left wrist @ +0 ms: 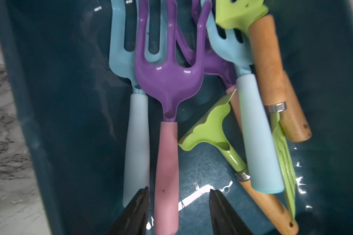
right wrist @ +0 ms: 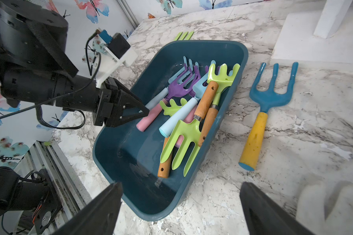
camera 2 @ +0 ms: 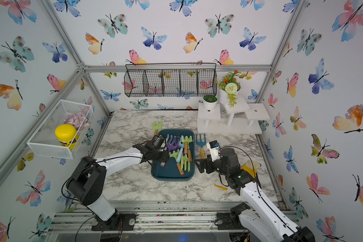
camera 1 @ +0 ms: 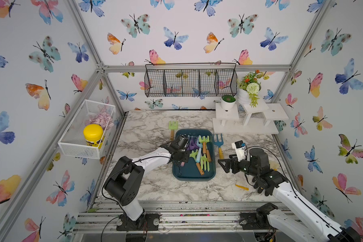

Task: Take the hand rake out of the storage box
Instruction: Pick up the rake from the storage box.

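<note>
The dark teal storage box (camera 1: 194, 178) (camera 2: 172, 178) (right wrist: 114, 154) lies mid-table with several hand rakes and forks piled in it. Leftmost on top is a purple hand rake (left wrist: 167, 81) (right wrist: 178, 89) with a pink handle (left wrist: 166, 173) (right wrist: 149, 118). My left gripper (left wrist: 178, 189) (camera 1: 181, 160) reaches down into the box and stands open astride that pink handle. One finger is close against the handle; a gap shows on the other side. My right gripper (right wrist: 180, 183) (camera 1: 222, 163) hovers wide open and empty just outside the box's right rim.
A blue fork with a yellow handle (camera 1: 219, 144) (right wrist: 269, 101) lies on the table right of the box. A green rake (camera 1: 173, 127) lies behind the box. A white stand with pots (camera 1: 245, 119) stands back right. A white mesh basket (camera 1: 86, 130) and a black wire rack (camera 1: 190, 81) hang on the walls.
</note>
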`<state>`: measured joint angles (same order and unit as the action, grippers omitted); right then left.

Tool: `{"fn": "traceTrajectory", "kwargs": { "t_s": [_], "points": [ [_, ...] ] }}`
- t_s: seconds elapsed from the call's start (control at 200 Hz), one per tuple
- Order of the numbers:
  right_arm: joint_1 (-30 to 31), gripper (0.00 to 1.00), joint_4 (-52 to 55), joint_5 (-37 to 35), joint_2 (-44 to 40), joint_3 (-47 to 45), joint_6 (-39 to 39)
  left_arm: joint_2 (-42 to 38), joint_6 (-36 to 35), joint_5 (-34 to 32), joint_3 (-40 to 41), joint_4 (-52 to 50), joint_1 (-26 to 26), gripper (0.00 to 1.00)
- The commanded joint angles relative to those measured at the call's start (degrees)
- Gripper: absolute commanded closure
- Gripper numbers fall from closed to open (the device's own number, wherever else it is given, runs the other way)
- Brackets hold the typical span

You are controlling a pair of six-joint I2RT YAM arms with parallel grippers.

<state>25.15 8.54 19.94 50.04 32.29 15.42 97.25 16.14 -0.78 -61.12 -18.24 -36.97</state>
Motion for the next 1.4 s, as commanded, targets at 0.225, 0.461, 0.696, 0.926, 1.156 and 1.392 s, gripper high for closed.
{"fn": "traceTrajectory", "kwargs": {
  "t_s": [0.225, 0.461, 0.696, 0.926, 1.156, 1.392],
  "points": [
    [-0.1, 0.04, -0.01, 0.6, 0.45, -0.21, 0.14, 5.0, -0.23, -4.55, -1.63, 0.32, -1.03, 0.48],
    [-0.1, 0.04, 0.12, 0.62, 1.29, 0.31, -0.21, 8.3, 0.03, -4.59, -2.77, 0.4, -2.05, 0.51],
    [-0.1, 0.04, -0.1, 1.04, 1.5, 0.3, -0.25, 10.65, 0.42, -5.18, -3.39, 0.81, -2.18, 0.63],
    [-0.1, 0.04, 0.34, 1.17, 1.84, 0.85, -0.75, 10.68, 0.73, -7.39, -4.62, -0.72, -3.22, 0.79],
    [-0.1, 0.04, -0.01, 1.06, 1.53, 0.49, -0.48, 5.31, 1.34, -11.78, -4.9, -2.13, -3.89, 0.87],
    [-0.1, 0.04, 0.08, 1.47, 1.55, 0.58, -0.62, -2.4, 1.46, -16.15, -3.92, -2.41, -4.07, 0.89]
  ]
}}
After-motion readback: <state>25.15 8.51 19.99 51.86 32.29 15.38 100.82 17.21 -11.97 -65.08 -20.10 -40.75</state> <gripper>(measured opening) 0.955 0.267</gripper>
